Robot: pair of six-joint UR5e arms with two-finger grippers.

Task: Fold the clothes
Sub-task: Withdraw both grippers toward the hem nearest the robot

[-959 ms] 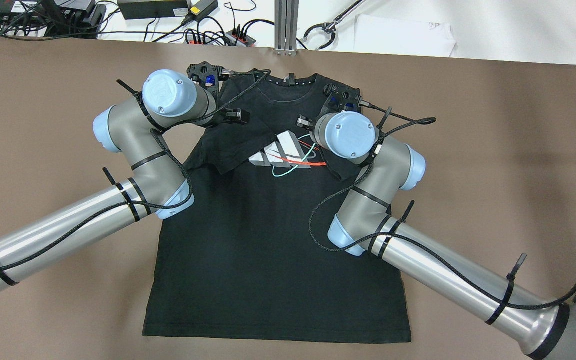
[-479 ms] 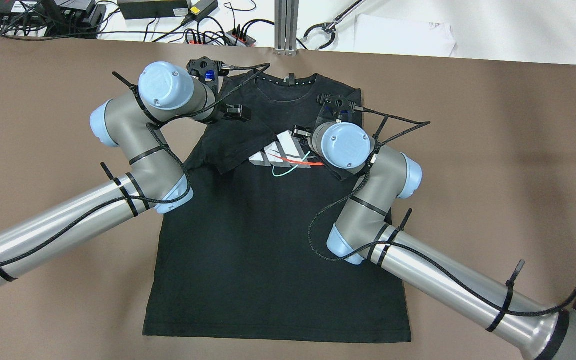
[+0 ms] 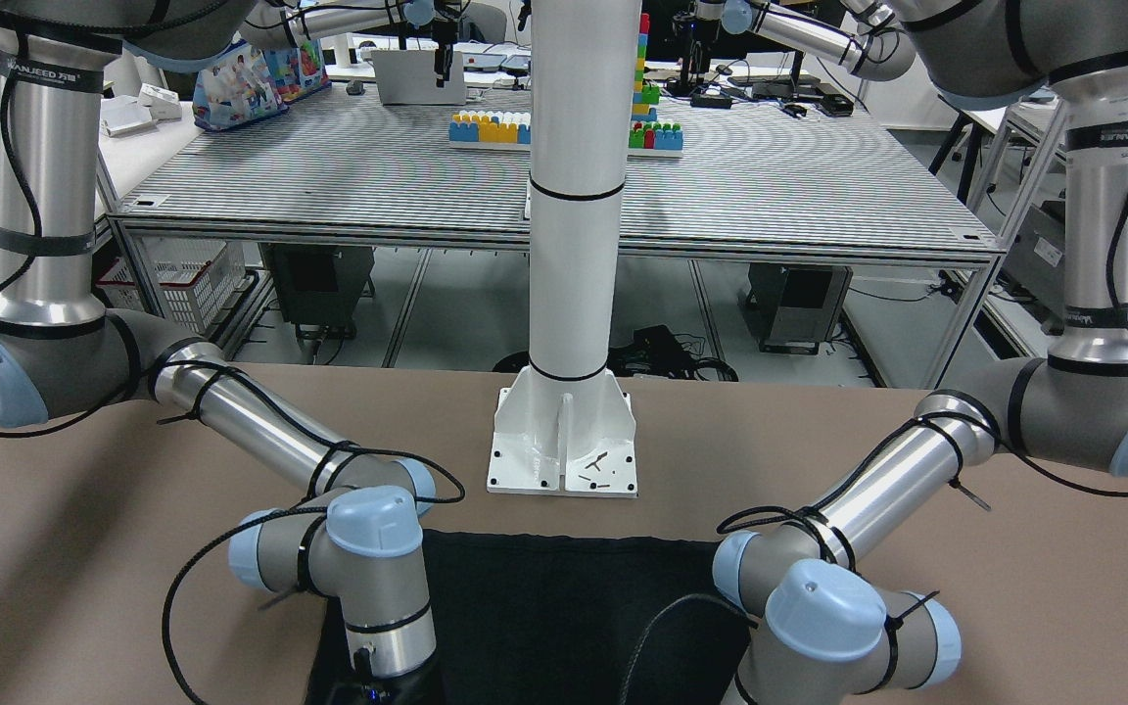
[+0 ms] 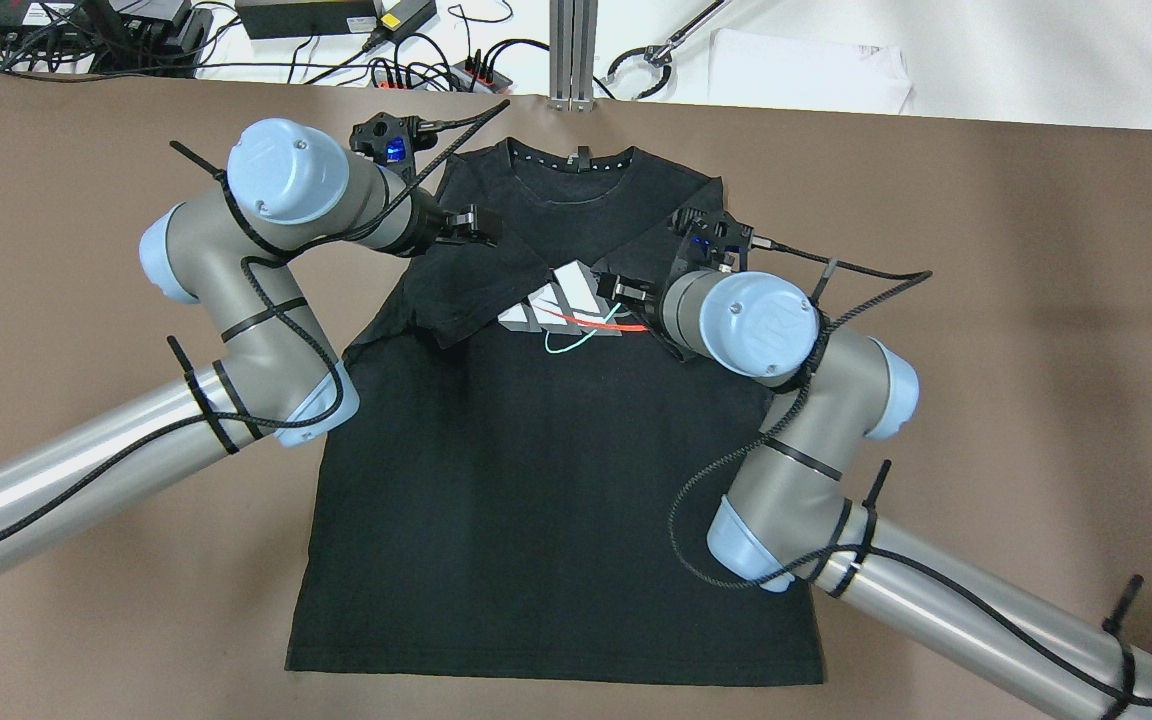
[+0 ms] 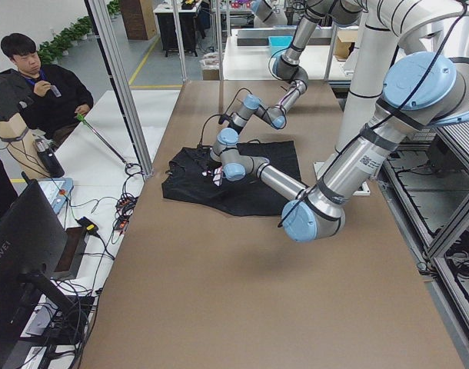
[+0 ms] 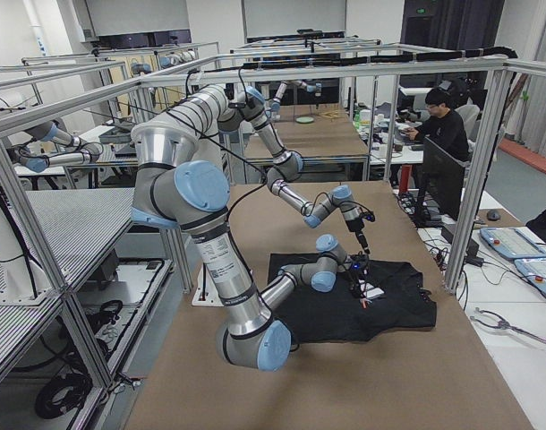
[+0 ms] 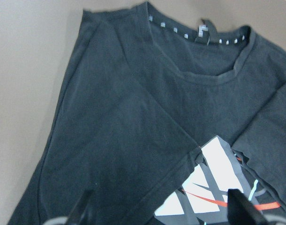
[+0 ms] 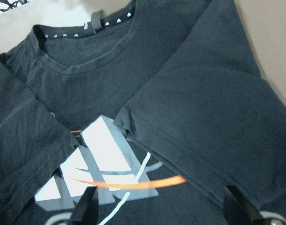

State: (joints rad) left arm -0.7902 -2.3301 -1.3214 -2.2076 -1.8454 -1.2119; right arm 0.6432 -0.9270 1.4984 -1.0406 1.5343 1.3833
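One black shirt [image 4: 556, 520] is lying face up on the table [image 4: 986, 300], collar away from the robot. Its two sleeves [image 4: 466, 290] are lying folded in over the chest, their ends nearly meeting at the logo [image 4: 561, 300] of three pale bars. Two arms are reaching over it, one per shoulder. The left fingers [image 7: 240, 211] are hanging apart above one sleeve, holding nothing; the right fingers [image 8: 237, 206] are likewise spread above the other. One white pole [image 3: 574, 196] is standing near the hem.
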